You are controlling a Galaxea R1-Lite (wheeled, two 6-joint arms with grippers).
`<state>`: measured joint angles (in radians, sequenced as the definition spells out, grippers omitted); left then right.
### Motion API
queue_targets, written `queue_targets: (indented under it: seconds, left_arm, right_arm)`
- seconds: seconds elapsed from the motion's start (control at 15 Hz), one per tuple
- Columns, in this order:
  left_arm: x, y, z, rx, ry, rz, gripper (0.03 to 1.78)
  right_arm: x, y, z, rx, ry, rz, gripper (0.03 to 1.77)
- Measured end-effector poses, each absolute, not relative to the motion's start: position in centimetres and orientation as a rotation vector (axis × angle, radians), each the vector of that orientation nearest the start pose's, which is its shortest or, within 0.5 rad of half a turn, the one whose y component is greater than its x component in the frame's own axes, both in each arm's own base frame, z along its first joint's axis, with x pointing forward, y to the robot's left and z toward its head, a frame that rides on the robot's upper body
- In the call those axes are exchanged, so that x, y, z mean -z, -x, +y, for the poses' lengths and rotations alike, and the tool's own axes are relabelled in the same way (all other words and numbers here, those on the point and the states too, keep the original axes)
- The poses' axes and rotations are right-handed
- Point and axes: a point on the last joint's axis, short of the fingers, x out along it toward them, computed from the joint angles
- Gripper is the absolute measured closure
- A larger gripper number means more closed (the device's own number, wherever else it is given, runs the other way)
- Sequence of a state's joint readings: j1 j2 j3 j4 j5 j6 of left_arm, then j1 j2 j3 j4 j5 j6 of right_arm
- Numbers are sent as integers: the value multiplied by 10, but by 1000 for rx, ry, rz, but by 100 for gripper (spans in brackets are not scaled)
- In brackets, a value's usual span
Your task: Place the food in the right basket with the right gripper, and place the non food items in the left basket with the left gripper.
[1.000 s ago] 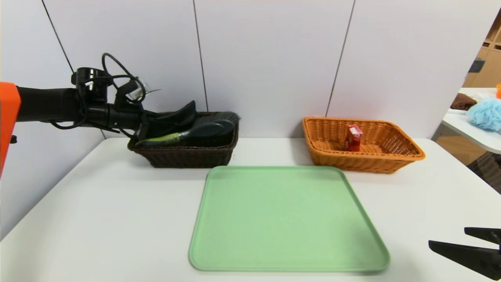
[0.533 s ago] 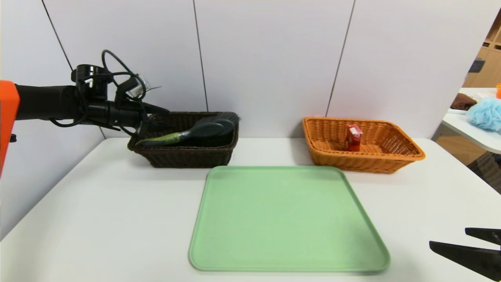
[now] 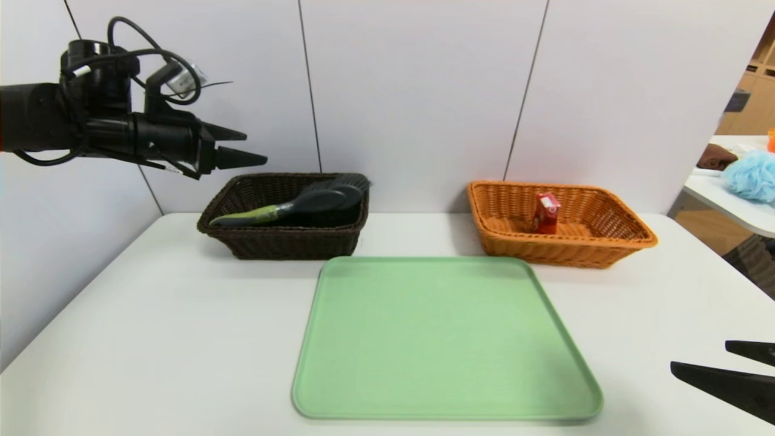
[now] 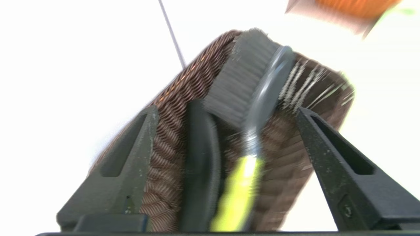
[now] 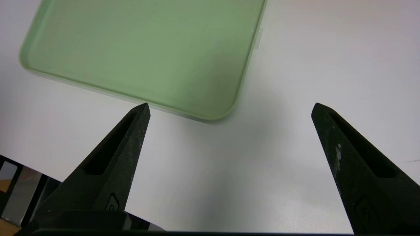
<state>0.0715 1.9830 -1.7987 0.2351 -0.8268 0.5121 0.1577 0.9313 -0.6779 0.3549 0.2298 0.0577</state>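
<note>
Above the near-left rim of the dark brown basket (image 3: 290, 242), the left gripper (image 3: 255, 148) hovers, its fingers spread and holding nothing. The brush (image 3: 309, 203) and the black pouch (image 4: 200, 164) lie inside. The red carton (image 3: 547, 213) stands in the orange basket (image 3: 563, 245). The right gripper (image 3: 699, 354) is parked over the worktop's (image 3: 181, 333) near right, fingers parted.

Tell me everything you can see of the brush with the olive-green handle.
The dark grey bristle brush with an olive-green handle lies inside the rectangular dark brown woven wicker basket. It has a dense block of long, thin bristles, a smooth, rounded dark back and a shiny collar where the head meets the handle. It lies lengthwise, its head toward the basket's right end and the handle's tip at the left rim. A flat black pouch sits beside it. No gripper touches it.
</note>
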Motion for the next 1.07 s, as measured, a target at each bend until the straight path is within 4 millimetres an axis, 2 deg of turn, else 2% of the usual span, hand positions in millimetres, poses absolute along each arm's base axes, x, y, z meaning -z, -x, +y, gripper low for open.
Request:
queue_targets:
  seconds: [0.27,0.4,0.73,1.07]
  left_arm:
    - [-313,-351,9,646,-193,279,23]
    - [-320,-330,9,550,-156,343,20]
    - [-313,-284,9,287,-66,465,16]
    - [-294,-240,5,160,38,544,14]
  right_arm:
    - [-222,-82,18,-358,-69,556,10]
    - [-226,-75,17,-354,-66,524,10]
    - [-230,-59,13,-310,-59,448,10]
    - [-232,-42,8,-198,-33,382,10]
